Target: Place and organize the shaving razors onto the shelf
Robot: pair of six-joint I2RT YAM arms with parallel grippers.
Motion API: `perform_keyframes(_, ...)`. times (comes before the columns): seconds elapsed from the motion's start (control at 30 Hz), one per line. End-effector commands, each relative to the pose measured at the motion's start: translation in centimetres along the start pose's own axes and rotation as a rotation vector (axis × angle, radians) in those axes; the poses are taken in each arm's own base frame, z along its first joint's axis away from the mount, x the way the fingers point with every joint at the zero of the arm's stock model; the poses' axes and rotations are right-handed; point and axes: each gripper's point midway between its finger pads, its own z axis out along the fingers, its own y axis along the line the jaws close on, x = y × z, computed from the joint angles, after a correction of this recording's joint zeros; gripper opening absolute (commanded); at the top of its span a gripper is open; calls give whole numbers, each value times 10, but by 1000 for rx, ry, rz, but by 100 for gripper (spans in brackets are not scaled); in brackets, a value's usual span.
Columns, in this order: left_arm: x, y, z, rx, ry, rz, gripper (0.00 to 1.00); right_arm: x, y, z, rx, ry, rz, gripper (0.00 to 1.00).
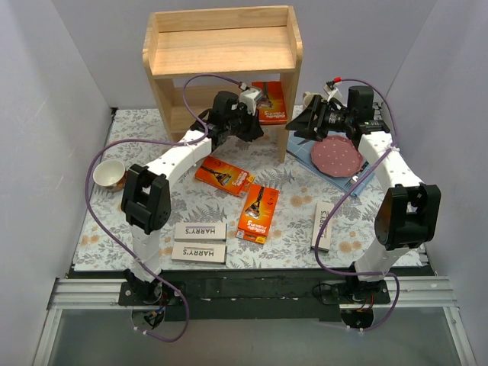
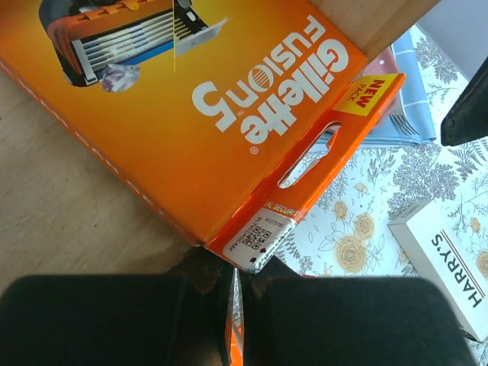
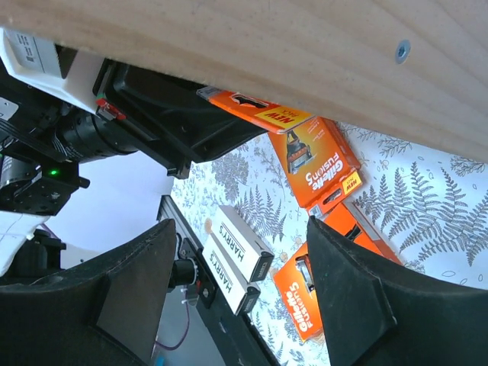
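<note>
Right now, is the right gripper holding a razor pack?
No, the right gripper is open in its wrist view, with nothing between its fingers.

A light-wood two-tier shelf [image 1: 221, 49] stands at twelve o'clock, with one flat orange razor pack [image 1: 271, 103] on its lower tier. Two more orange packs [image 1: 224, 176] [image 1: 258, 213] lie flat at the centre of the worktop [image 1: 297, 229]. Paired long white "HARRY'S" boxes [image 1: 200, 232] lie at seven o'clock and a third white box [image 1: 323, 225] at four.

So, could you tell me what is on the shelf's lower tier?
One orange Gillette pack, its edge clamped in the left gripper. The top board hides part of that tier.
</note>
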Motion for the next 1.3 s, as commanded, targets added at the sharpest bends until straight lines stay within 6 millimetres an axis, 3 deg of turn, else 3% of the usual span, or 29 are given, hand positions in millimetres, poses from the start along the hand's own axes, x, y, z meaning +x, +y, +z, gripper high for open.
perform_keyframes(0.0, -26, -2, -4, -4, -58, 5, 0, -5, 10, -9, -14, -20, -63, 75)
perform_keyframes(0.07, -14, -6, -10, 5, -31, -4, 0, -3, 9, -11, -12, -19, -77, 75)
perform_keyframes(0.13, -21, -16, -32, 18, -53, 7, 2, 4, 4, -14, -4, -11, -80, 75)
perform_keyframes(0.17, 1, -17, -36, 25, -14, -8, 9, 9, 0, -14, 2, 1, -92, 75)
perform_keyframes(0.2, -13, -30, -58, 43, -56, 10, 20, 14, -3, -15, 10, 7, -97, 75)
perform_keyframes(0.23, -13, -33, -67, 45, -76, 2, 35, 20, -7, -16, 22, 17, -89, 75)
perform_keyframes(0.27, 9, -34, -72, 41, -47, -16, 40, 33, -17, -18, 44, 43, -82, 75)
perform_keyframes(0.37, 11, -53, -109, 64, -79, -17, 55, 68, -41, -18, 102, 97, -27, 75)
perform_keyframes(0.4, 39, -51, -112, 56, -26, -46, 57, 79, -48, -19, 119, 118, -10, 75)
perform_keyframes(0.47, 65, -59, -126, 68, 34, -102, 58, 105, -57, -17, 129, 165, 26, 75)
perform_keyframes(0.5, 96, -59, -128, 68, 99, -151, 59, 119, -65, -15, 131, 185, 79, 75)
perform_keyframes(0.53, 114, -66, -133, 100, 137, -186, 58, 128, -71, -13, 126, 209, 104, 75)
perform_keyframes(0.6, 136, -80, -142, 148, 176, -274, 59, 147, -80, -7, 121, 250, 131, 75)
perform_keyframes(0.63, 168, -81, -144, 152, 237, -331, 58, 152, -84, -2, 118, 255, 130, 74)
perform_keyframes(0.73, 213, -92, -152, 173, 324, -479, 55, 191, -90, 10, 113, 330, 204, 72)
perform_keyframes(0.83, 244, -98, -158, 182, 370, -577, 52, 230, -90, 16, 102, 397, 273, 70)
perform_keyframes(0.97, 267, -104, -161, 184, 411, -668, 51, 253, -94, 15, 134, 428, 303, 69)
perform_keyframes(1.07, 282, -104, -161, 176, 420, -717, 53, 261, -98, 11, 155, 427, 308, 69)
perform_keyframes(1.27, 291, -98, -148, 144, 392, -752, 55, 265, -99, 7, 169, 432, 299, 69)
